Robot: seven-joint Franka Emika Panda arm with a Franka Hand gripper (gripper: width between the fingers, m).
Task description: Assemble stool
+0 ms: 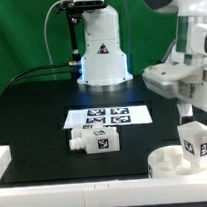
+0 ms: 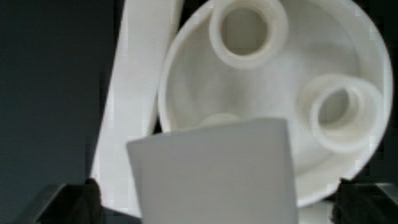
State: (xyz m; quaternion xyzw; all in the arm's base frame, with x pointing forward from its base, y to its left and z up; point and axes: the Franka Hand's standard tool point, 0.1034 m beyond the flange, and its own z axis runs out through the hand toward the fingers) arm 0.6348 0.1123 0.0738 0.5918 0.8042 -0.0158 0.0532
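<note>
Two loose legs (image 1: 94,142) lie on their sides on the bench (image 1: 32,106), just in front of the marker board (image 1: 107,116) and well apart from the work. At the exterior view's right the seat (image 1: 168,165) lies flat near the front rail (image 1: 88,199). An upright leg (image 1: 197,142) stands on the seat's right part, its tag facing the camera. My gripper (image 1: 189,116) hangs straight above that leg, tips about level with its top. From this side I cannot tell whether they touch it.

On the wrist view the seat (image 2: 267,70) fills most of the frame and shows two empty holes (image 2: 249,30). The upright leg (image 2: 214,170) looms in the foreground between my fingers (image 2: 75,205). A gap shows on each side of it, so I read the gripper (image 2: 217,205) as spread and pinching nothing. The rail (image 2: 134,90) runs just beside the seat's rim.

I judge the step in hand to be fixing this first leg into its socket, with two more to follow. To do it well I would centre on the leg so both pads meet flat faces together, or one pad will tip it. I would take it low enough to hold firm, keep it plumb, and press down while turning. The seat may slide or spin on the bench, so I would let the rail brace it.
</note>
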